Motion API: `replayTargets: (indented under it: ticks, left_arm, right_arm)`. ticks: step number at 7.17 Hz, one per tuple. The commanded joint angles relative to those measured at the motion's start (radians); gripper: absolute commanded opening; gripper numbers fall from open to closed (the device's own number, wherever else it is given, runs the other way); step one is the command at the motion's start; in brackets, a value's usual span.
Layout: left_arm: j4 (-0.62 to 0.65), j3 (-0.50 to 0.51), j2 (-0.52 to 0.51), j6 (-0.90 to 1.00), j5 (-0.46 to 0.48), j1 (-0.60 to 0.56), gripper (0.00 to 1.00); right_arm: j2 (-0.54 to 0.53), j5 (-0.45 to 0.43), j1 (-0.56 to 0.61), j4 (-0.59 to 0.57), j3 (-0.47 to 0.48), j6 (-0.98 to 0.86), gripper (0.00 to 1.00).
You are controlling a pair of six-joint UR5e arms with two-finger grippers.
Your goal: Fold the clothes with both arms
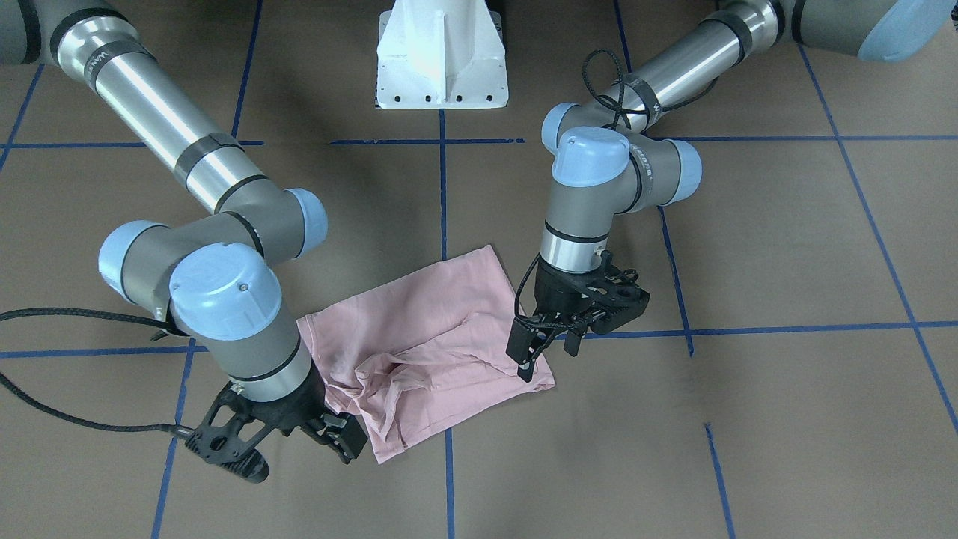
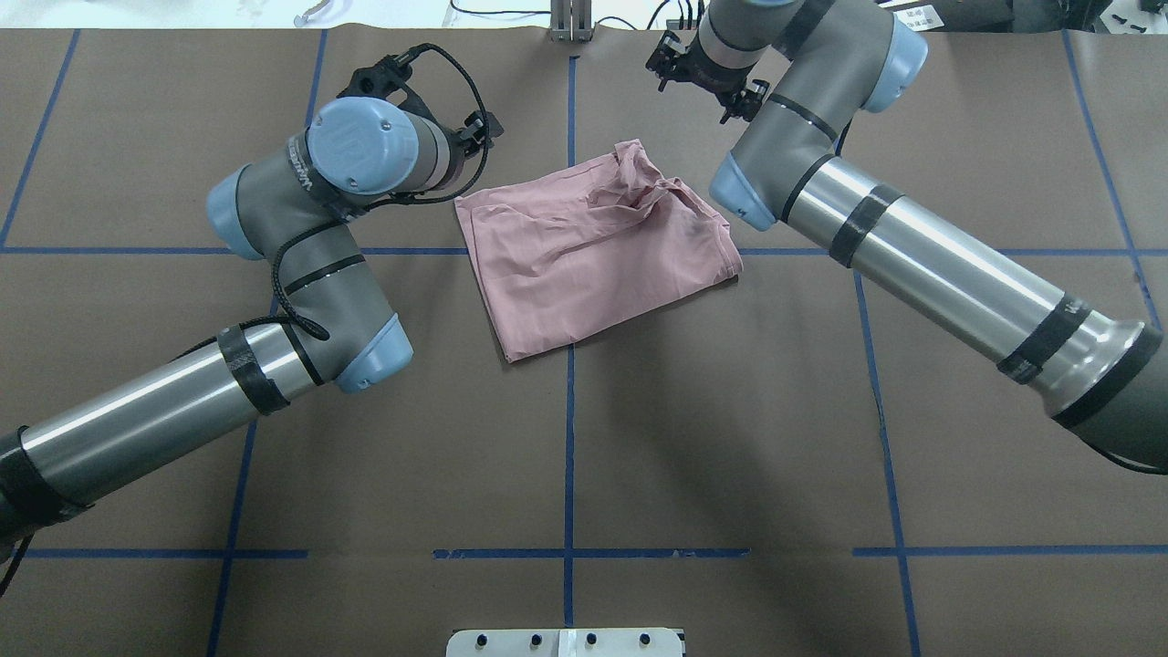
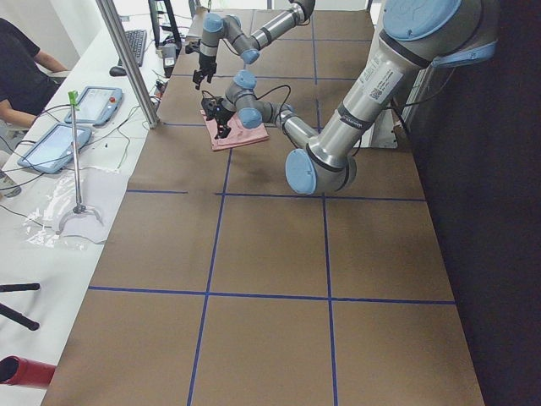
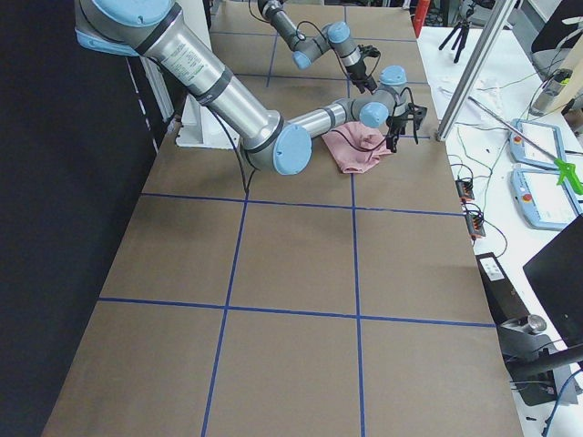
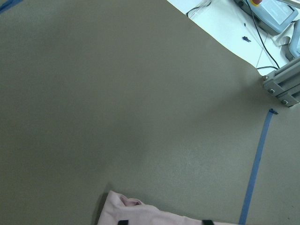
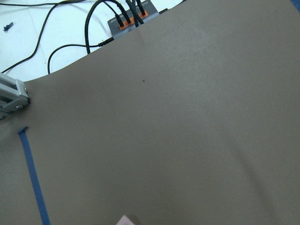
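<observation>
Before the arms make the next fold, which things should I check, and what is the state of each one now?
1. T-shirt lies wholly on the table, between both grippers: ok.
2. Left gripper open at the shirt's corner: ok; its wrist view shows the fingertips apart, with the cloth edge between them.
3. Right gripper open or shut: open.
4. Cloth smooth: not ok; bunched folds near the right gripper.
5. Left arm and right arm apart from each other: ok.

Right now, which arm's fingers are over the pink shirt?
The left fingers, in the front view's right half: they hang over a corner of the shirt. The right fingers sit just off its crumpled edge.
</observation>
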Motion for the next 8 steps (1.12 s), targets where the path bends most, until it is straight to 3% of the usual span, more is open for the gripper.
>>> replayTargets:
  ticks: [1, 3, 5, 7, 8]
  left_arm:
    - [0.015, -0.111, 0.088, 0.185, -0.193, -0.120, 1.00]
    - [0.100, -0.341, 0.266, 0.429, -0.341, -0.241, 1.00]
    - [0.376, -0.553, 0.386, 0.787, -0.392, -0.342, 1.00]
    - [0.534, -0.646, 0.478, 1.137, -0.488, -0.491, 1.00]
    - [0.543, -0.652, 0.561, 1.377, -0.561, -0.598, 1.00]
  right_arm:
    - [-0.068, 0.128, 0.132, -0.066, 0.053, -0.199, 1.00]
    - [-0.283, 0.200, 0.254, -0.256, 0.289, -0.559, 1.00]
    - [-0.496, 0.249, 0.387, -0.382, 0.454, -0.941, 1.00]
    - [-0.652, 0.399, 0.548, -0.398, 0.465, -1.255, 1.00]
    - [-0.727, 0.421, 0.623, -0.398, 0.470, -1.385, 1.00]
